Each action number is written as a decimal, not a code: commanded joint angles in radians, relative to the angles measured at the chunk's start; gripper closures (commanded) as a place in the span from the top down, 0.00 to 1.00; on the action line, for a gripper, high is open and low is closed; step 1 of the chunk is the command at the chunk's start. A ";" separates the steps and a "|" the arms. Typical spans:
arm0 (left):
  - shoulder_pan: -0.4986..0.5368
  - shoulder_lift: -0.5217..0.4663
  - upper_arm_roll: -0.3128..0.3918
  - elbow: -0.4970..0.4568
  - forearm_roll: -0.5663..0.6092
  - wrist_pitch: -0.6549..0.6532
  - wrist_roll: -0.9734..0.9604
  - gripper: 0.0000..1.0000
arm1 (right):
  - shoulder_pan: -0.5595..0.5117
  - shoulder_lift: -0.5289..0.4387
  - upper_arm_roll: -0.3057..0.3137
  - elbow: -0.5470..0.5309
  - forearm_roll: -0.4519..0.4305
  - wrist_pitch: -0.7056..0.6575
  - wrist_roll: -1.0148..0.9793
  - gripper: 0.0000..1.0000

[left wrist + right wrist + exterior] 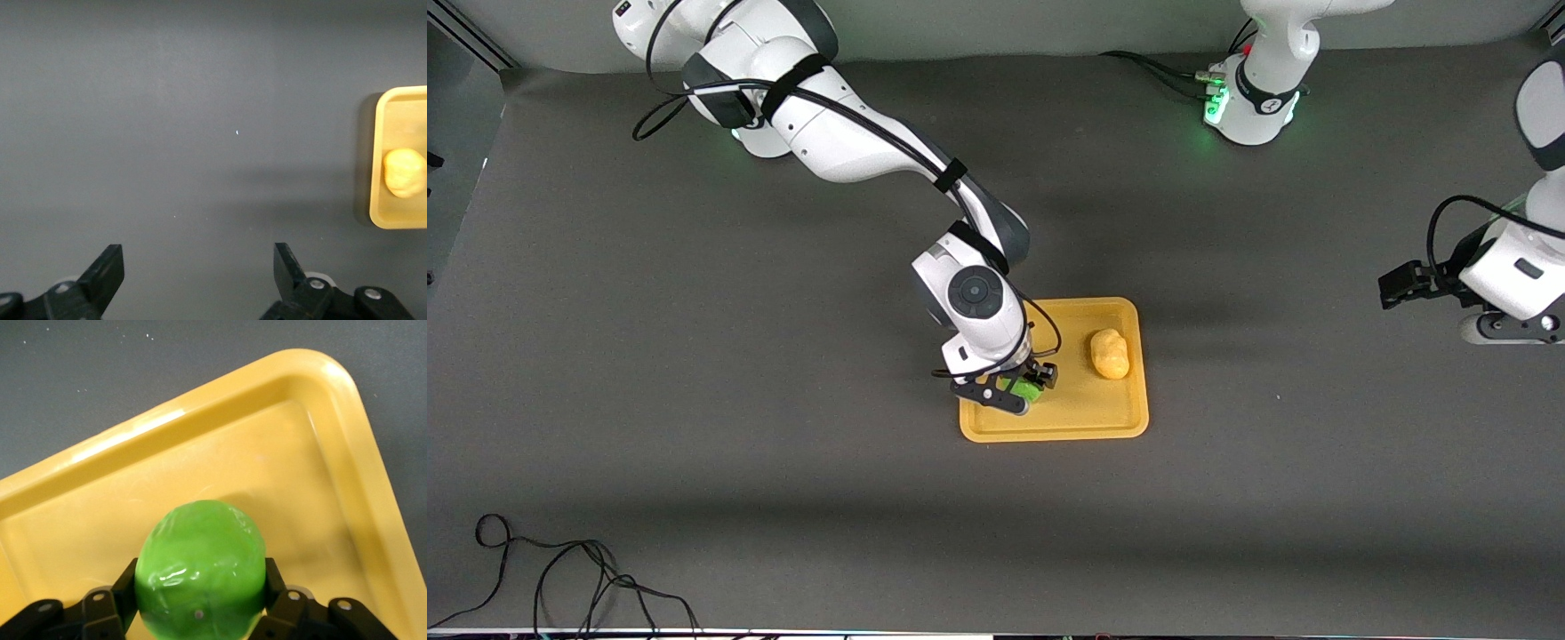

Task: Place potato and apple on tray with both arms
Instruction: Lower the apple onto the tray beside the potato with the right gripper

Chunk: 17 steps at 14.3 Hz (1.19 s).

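Note:
The orange-yellow tray lies mid-table. The lumpy yellow potato rests in it, toward the left arm's end. My right gripper is shut on the green apple, low over the tray's part toward the right arm's end. In the right wrist view the apple sits between the fingers of the right gripper above the tray floor. My left gripper waits open and empty over bare table at the left arm's end. The left wrist view shows the left gripper, the tray rim and the potato.
The table is covered with a grey mat. Black cables lie at its edge nearest the front camera, toward the right arm's end. The two arm bases stand along the edge farthest from the camera.

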 commanded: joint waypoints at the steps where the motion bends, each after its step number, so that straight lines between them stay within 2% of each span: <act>1: -0.007 -0.080 0.009 -0.029 -0.020 -0.052 0.035 1.00 | 0.020 0.007 -0.007 0.031 -0.016 -0.021 0.043 0.38; 3: -0.008 -0.100 0.009 -0.030 -0.022 -0.065 0.035 1.00 | 0.029 0.007 -0.007 0.031 -0.013 -0.021 0.047 0.38; 5: -0.003 -0.105 0.008 -0.030 -0.024 -0.063 0.036 1.00 | 0.029 0.007 -0.006 0.031 -0.009 -0.021 0.097 0.45; 10: 0.003 -0.102 0.008 -0.036 -0.022 -0.046 0.041 1.00 | 0.031 0.008 -0.007 -0.007 -0.030 -0.021 0.097 0.46; 11: 0.003 -0.102 0.008 -0.038 -0.022 -0.048 0.041 1.00 | 0.031 0.010 -0.007 -0.011 -0.032 -0.019 0.099 0.56; 12: 0.004 -0.102 0.008 -0.038 -0.022 -0.046 0.041 1.00 | 0.031 0.010 -0.007 -0.011 -0.032 -0.021 0.099 0.76; 14: 0.004 -0.100 0.009 -0.038 -0.019 -0.036 0.041 1.00 | 0.031 0.005 -0.007 -0.011 -0.035 -0.019 0.097 1.00; 17: 0.001 -0.100 0.008 -0.056 -0.014 -0.026 0.040 1.00 | 0.020 -0.019 -0.007 -0.008 -0.027 -0.031 0.091 1.00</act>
